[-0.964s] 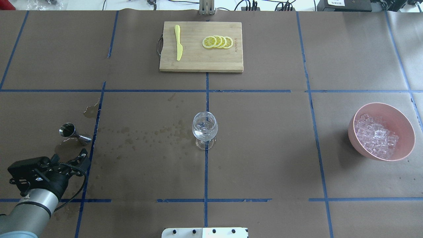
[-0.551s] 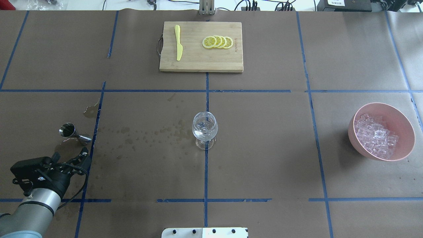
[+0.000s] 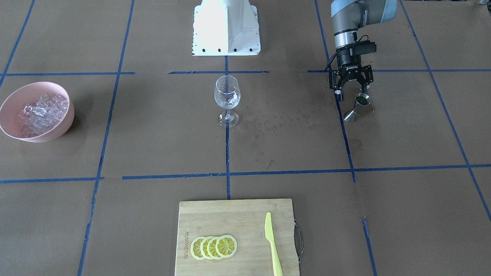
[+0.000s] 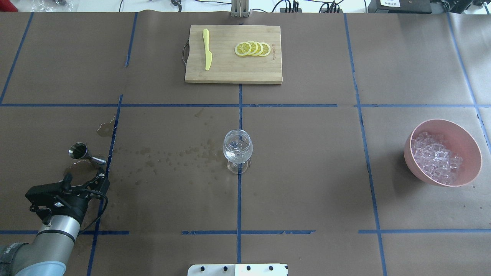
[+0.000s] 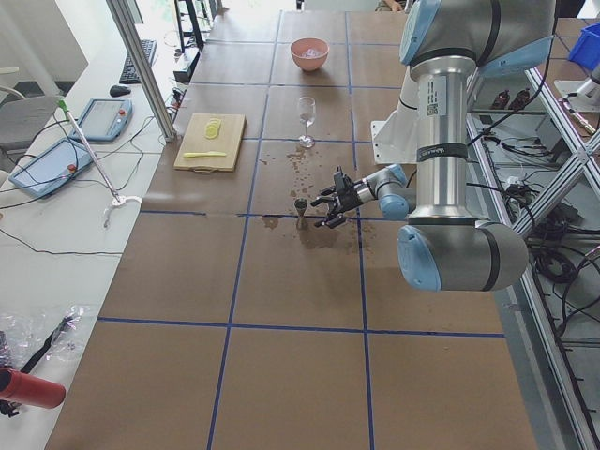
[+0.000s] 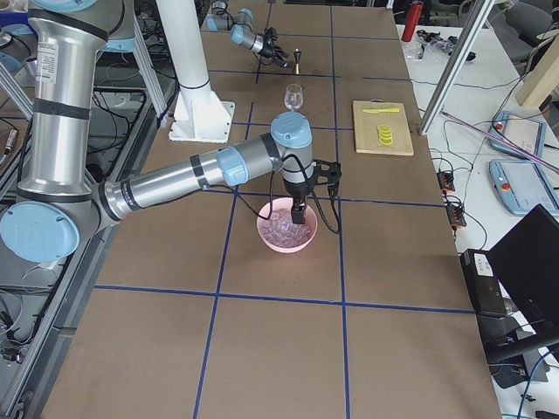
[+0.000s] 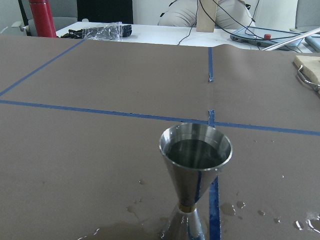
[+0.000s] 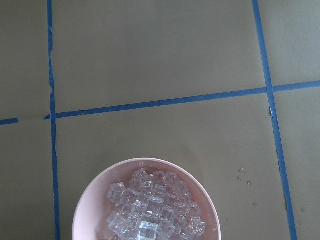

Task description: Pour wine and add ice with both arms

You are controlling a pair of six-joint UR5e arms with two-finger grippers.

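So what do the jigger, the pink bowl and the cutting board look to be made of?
Jigger: polished metal, likely stainless steel, going by the mirror-like reflections on its cone.
Bowl: matte pink, plastic or a similar moulded material. The colour is even with no gloss, so the look leaves it open.
Cutting board: pale wood, probably bamboo, with faint lengthwise grain bands.

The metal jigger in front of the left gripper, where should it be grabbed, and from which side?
Probably the narrow waist of the jigger, where its two cones meet. It stands upright with an open cup on top, so come in level from the robot's side, where the open left gripper faces it, one finger on either side, keeping it vertical.
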